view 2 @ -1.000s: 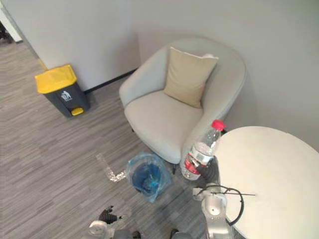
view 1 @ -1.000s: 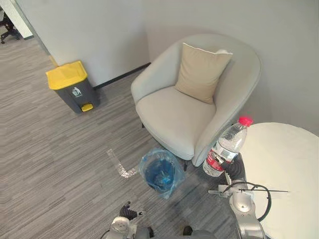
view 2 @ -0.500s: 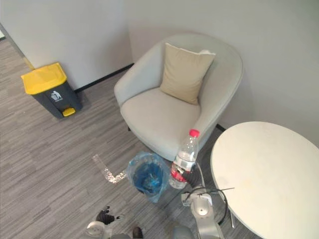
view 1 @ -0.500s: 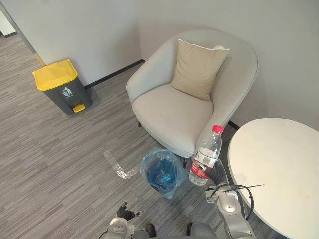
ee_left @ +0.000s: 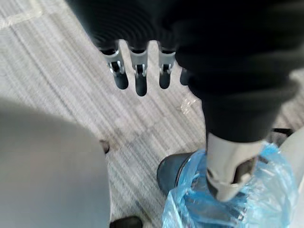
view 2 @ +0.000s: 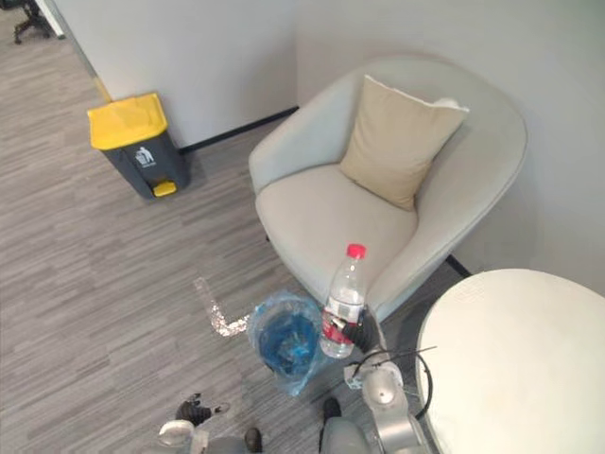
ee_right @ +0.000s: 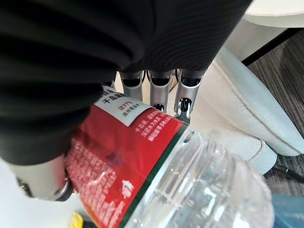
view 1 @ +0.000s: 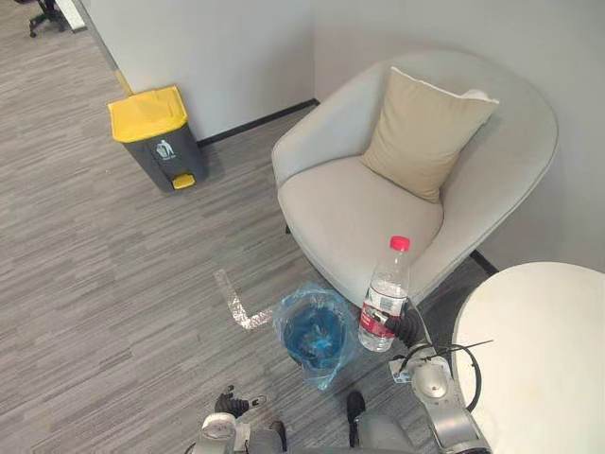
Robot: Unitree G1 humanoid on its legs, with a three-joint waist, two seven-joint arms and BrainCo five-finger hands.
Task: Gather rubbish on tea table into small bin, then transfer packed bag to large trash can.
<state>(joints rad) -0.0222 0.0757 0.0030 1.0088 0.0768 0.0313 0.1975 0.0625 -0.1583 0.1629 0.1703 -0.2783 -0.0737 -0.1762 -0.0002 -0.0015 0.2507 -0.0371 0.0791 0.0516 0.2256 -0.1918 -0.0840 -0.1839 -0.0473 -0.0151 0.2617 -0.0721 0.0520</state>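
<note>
Fingers (ee_right: 160, 93) of the right hand (view 1: 406, 331) are curling round the red label of the water bottle (view 1: 385, 301), with the thumb pressing from the other side, so the hand is gripping it firmly. It is holding the bottle upright with the red cap on top, off the tea table (view 1: 539, 359) and just beside the small bin (view 1: 333, 359), on the side toward the table. The bin, lined with a blue bag, is standing on the floor (view 1: 113, 284) close to the front edge of the armchair (view 1: 359, 208), where a beige cushion (view 1: 425, 132) is leaning on the backrest. The table's round edge is curving in well to the right of the bottle, leaving a narrow strip of floor between it and the bin. The left hand (view 1: 230, 407) is hanging low near the bin, its fingers (ee_left: 138, 78) hanging straight and released, grasping nothing. A wide stretch of open floor is running from the bin, past a silvery tape mark (view 1: 238, 307), to the yellow-lidded large trash can (view 1: 159, 142) standing against the wall.
</note>
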